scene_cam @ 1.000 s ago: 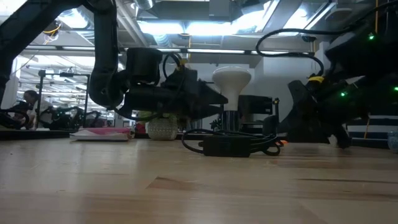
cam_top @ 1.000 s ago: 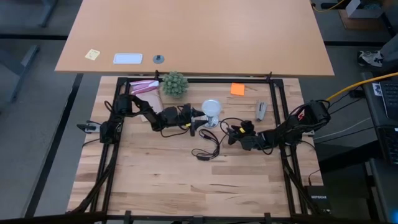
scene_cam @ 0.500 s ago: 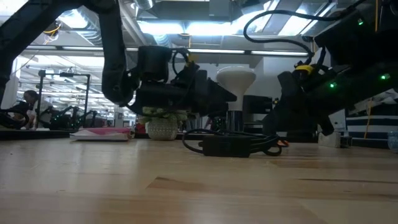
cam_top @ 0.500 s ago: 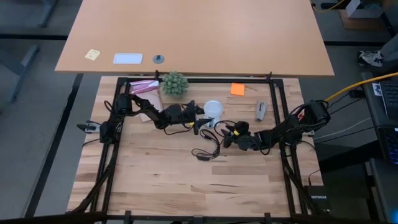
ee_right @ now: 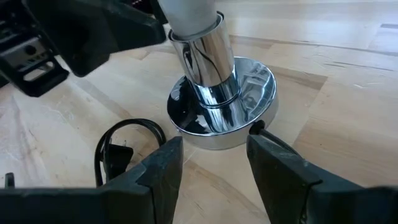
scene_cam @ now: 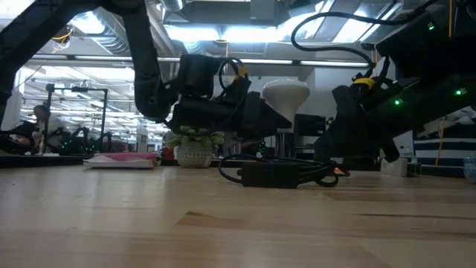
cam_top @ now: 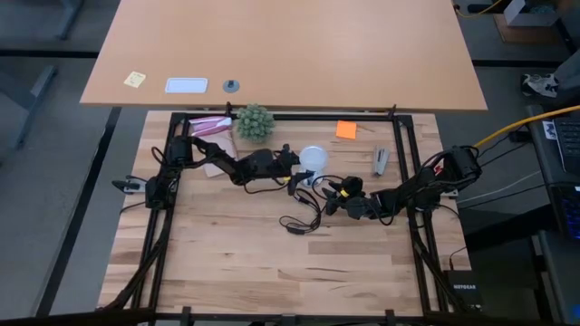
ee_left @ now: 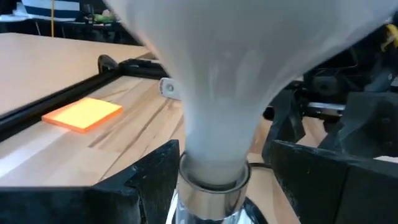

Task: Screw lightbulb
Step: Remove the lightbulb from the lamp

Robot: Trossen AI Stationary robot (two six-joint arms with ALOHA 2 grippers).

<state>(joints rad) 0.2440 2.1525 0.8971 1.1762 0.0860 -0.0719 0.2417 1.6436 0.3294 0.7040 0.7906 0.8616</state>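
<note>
One lightbulb (scene_cam: pixel 285 95) is seen: white, frosted, with a round dome tapering to a narrow neck, standing upright in the chrome stem of one silvery socket base (ee_right: pixel 222 106) near the middle of the wooden table (cam_top: pixel 245 254). A black cord (scene_cam: pixel 277 172) is coiled in front of the base. Two grippers are present. The left gripper (ee_left: pixel 214 171) is placed with its fingers spread on either side of the bulb's neck, not closed on it. The right gripper (ee_right: pixel 214 155) is held near the base, fingers apart and empty. The wrist views show these gaps. Farther back, one small green plant (cam_top: pixel 255 120) and one orange sticky-note pad (cam_top: pixel 346 129) are seen from above.
</note>
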